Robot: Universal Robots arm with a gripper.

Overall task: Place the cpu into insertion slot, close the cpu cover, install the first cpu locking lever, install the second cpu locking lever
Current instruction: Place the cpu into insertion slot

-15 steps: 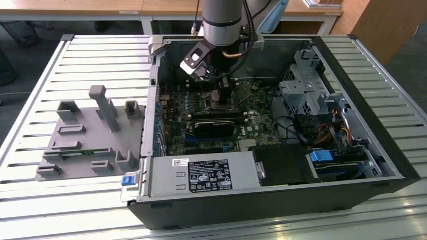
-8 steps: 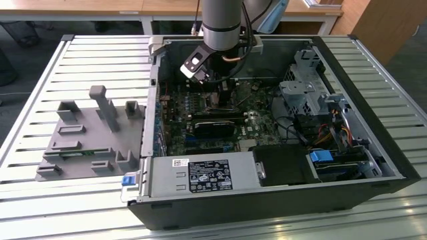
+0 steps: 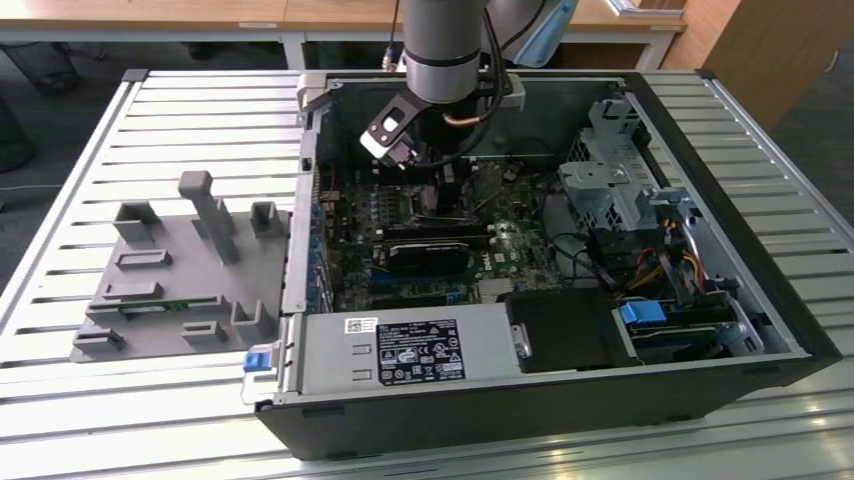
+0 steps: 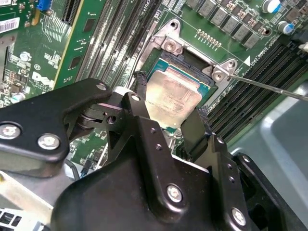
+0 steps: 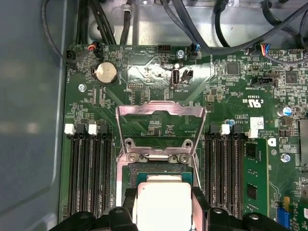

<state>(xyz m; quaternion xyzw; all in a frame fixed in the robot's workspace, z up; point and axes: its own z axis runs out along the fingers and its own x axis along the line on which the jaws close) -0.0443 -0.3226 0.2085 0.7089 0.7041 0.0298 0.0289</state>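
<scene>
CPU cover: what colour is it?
The cpu cover is silvery bare metal; the first wrist view shows it best.

Hidden behind gripper (image 4: 169, 103) fingers (image 4: 192, 130): one cpu (image 4: 174, 91) edge, part of the insertion slot (image 4: 190, 58). Cropped at twelve o'clock in the exterior view: arm (image 3: 441, 30).

The arm stands upright, its hand (image 4: 168, 99) pointing down.
</scene>
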